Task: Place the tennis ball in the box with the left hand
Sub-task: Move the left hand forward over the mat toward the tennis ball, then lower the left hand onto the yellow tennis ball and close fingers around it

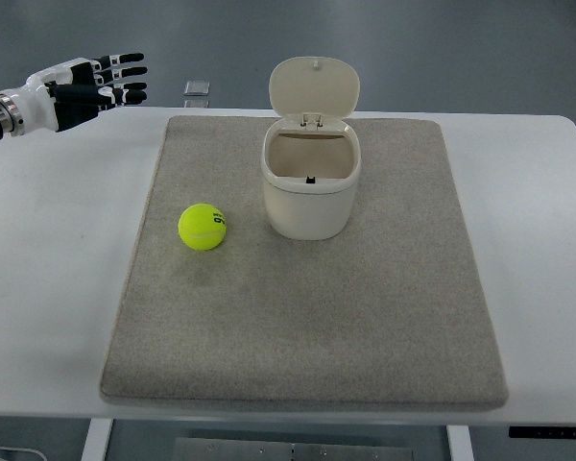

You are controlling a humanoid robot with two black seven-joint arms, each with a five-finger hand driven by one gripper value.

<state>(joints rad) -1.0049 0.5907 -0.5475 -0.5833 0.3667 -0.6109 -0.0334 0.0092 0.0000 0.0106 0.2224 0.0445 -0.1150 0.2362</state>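
A yellow-green tennis ball [202, 227] lies on the grey mat [307, 327], left of centre. The box [310, 182] is a cream bin with its lid flipped up and open; it stands upright on the mat just right of the ball. My left hand [115, 80] is at the far left above the table's back edge, well apart from the ball. Its fingers are stretched out straight and hold nothing. The right arm does not show.
The mat lies on a white table [58, 279]. A small grey square object [197, 88] lies at the table's back edge, right of my left hand. The floor shows beyond the table.
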